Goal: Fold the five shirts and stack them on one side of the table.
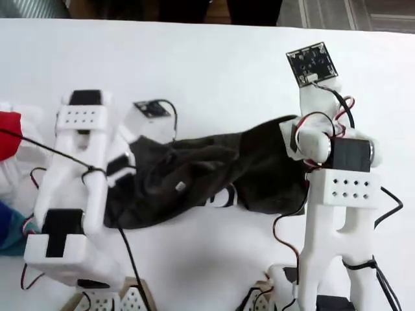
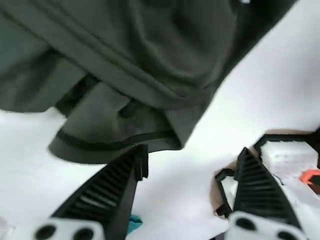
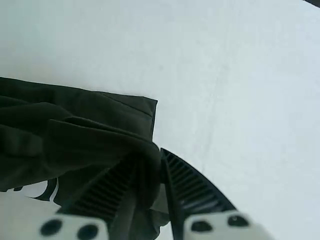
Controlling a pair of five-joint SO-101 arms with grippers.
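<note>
**Dark shirt gripped at one end, loose at the other**

From above, a dark shirt (image 1: 207,172) lies rumpled across the white table (image 1: 214,58), stretched between the left arm (image 1: 71,175) and the right arm (image 1: 337,188). One end runs under the left arm's wrist and the other bunches under the right arm's wrist. A red cloth (image 1: 8,133) and a blue-green cloth (image 1: 10,227) sit at the table edge beside the left arm.

At the left wrist, the left gripper (image 2: 194,155) stands wide open and holds nothing. The shirt's hemmed edge lies just beyond the fingertips, close to one ribbed finger (image 2: 125,175), over bare table.

At the right wrist, the right gripper (image 3: 155,160) is closed almost fully on a fold of the shirt near its corner. Dark fabric is pinched between the ribbed fingers (image 3: 187,182).
</note>
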